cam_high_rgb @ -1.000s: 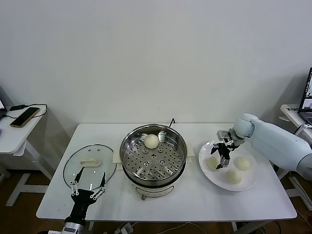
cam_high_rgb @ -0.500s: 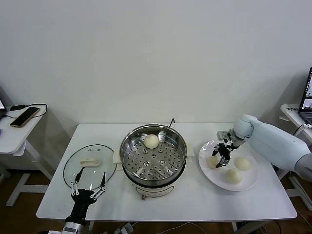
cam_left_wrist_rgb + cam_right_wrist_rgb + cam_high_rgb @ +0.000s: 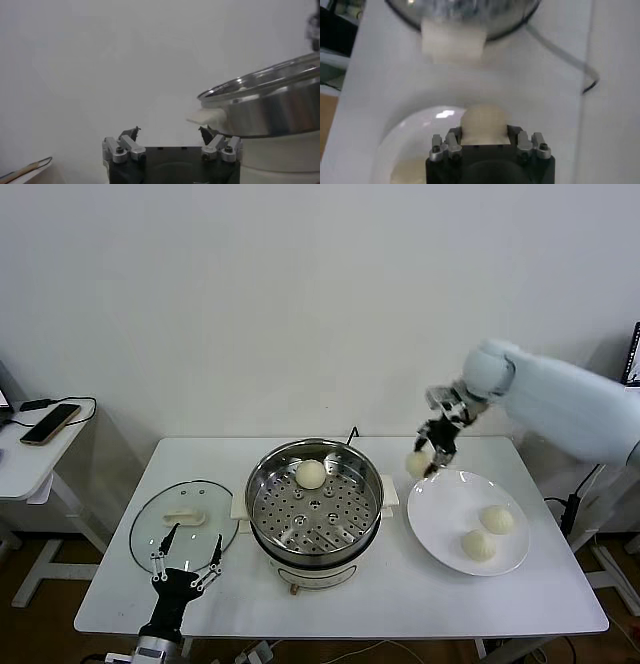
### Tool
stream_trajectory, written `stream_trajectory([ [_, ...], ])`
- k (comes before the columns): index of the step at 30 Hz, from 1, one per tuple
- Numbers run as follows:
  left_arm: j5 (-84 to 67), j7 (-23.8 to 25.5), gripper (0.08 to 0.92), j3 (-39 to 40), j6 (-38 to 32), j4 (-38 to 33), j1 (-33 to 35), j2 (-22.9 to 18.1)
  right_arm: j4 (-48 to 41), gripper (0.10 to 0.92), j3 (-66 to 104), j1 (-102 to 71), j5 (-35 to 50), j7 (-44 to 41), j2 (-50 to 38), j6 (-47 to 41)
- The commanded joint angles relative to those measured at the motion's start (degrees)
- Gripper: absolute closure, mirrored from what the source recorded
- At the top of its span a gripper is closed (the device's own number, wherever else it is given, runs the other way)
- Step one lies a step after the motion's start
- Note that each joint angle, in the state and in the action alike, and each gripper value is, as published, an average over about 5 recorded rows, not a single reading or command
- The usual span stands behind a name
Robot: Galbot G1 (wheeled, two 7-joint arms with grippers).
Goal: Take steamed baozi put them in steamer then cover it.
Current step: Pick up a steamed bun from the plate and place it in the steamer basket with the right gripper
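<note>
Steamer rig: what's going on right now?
The right tool holds a baozi lifted off the white plate, between plate and steamer. One bun already sits on the steamer tray; two remain on the plate. The left tool waits open beside the glass lid lying on the table.

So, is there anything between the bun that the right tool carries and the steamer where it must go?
Nothing visible. The right tool holds a baozi in the air between the plate and the steamer. The steamer is uncovered; its cover lies on the table to the left of it.
</note>
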Motion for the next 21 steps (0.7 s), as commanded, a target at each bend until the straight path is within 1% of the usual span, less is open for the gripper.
stream_trajectory([
  [1, 0.50, -0.14, 0.177, 0.35, -0.04, 0.09, -0.29, 0.07, 9.65, 0.396, -10.66, 14.76, 16.34, 2.24, 11.74, -6.44],
  [6, 0.46, -0.33, 0.177, 0.48, 0.07, -0.12, -0.56, 0.07, 10.16, 0.397, -12.62, 11.97, 20.34, 6.51, 18.36, -8.53],
  [10, 0.42, -0.50, 0.177, 0.39, 0.07, -0.10, -0.62, 0.07, 9.04, 0.400, -13.16, 9.21, 21.90, 9.82, 22.31, -9.66],
  [21, 0.34, -1.00, 0.177, -0.02, 0.02, 0.34, -0.82, 0.11, 0.03, 0.407, -14.61, 1.69, 20.95, 16.20, 30.49, -11.14],
])
